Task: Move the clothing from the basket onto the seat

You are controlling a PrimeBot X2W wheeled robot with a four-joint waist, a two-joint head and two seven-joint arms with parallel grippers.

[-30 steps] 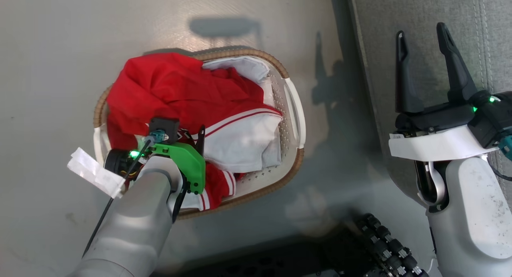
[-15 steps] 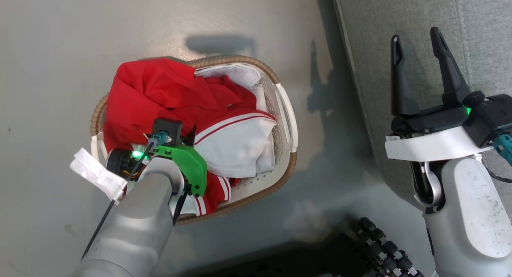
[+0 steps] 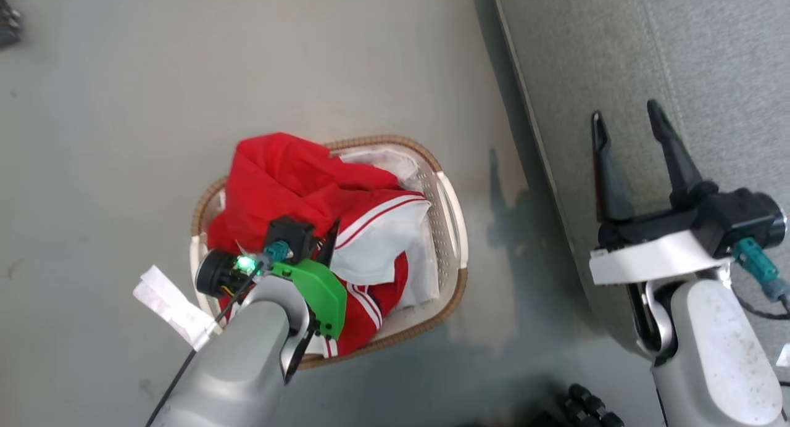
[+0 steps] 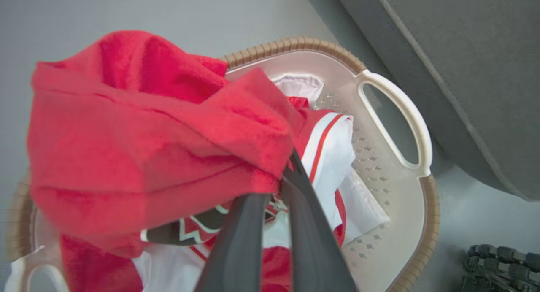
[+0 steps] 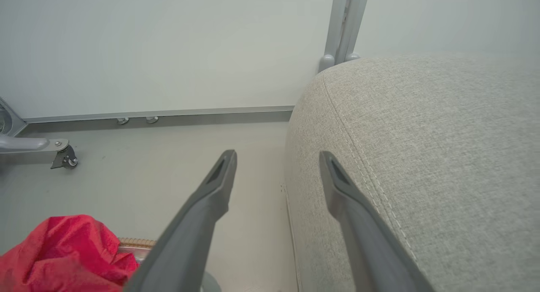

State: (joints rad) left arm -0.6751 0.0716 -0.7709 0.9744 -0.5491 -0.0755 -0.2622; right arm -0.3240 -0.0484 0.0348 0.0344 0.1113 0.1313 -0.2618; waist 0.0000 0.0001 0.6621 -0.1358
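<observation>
The clothing (image 3: 278,186) lies bunched in the white basket (image 3: 453,211) on the floor, with red folds on top and a white striped panel on the right. My left gripper (image 3: 327,245) reaches down into the pile. In the left wrist view it (image 4: 283,178) is shut on a fold of the red clothing (image 4: 147,127), which hangs bunched above the basket (image 4: 415,207); a black-white emblem shows below. Open and holding nothing, my right gripper (image 3: 629,149) hovers over the edge of the grey seat (image 3: 617,57). The right wrist view shows its fingers (image 5: 276,174) spread beside the seat (image 5: 422,157).
The basket stands on grey floor just left of the seat's side. A black ribbed part (image 3: 592,408) of my base lies at the bottom. In the right wrist view a wall, a metal post (image 5: 344,26) and a castor leg (image 5: 63,157) stand beyond.
My left gripper has shut on the red clothing and gathered it upward. The head camera has shifted, so the basket sits lower and smaller. The right gripper stays open.
</observation>
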